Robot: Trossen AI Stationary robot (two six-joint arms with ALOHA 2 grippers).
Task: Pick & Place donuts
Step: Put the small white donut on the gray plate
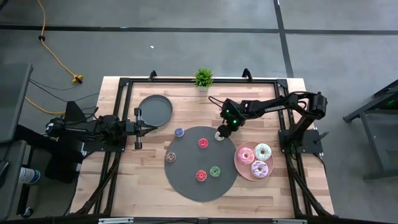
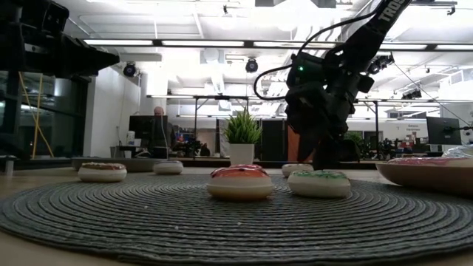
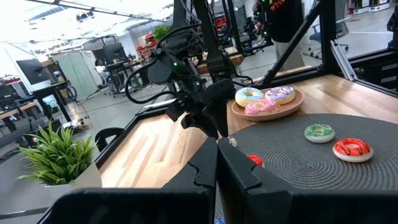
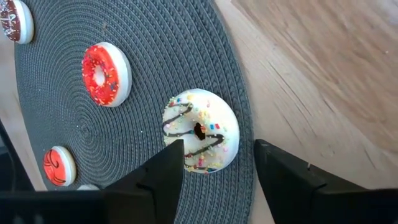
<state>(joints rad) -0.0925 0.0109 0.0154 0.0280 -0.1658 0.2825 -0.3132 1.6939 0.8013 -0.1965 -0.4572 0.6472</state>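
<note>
Hovering over the mat's edge, right gripper (image 4: 214, 165) spread, cream donut (image 4: 200, 130) directly below between its fingers | left gripper (image 1: 138, 129) pressed together, well apart

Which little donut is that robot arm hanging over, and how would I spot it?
Find the big round dark grey woven mat mid-table. At its back edge, right of the middle, lies the cream donut, under the open right gripper. It alone has white icing with dark drizzle and sprinkles; its neighbours are red, green, blue and brown.
</note>
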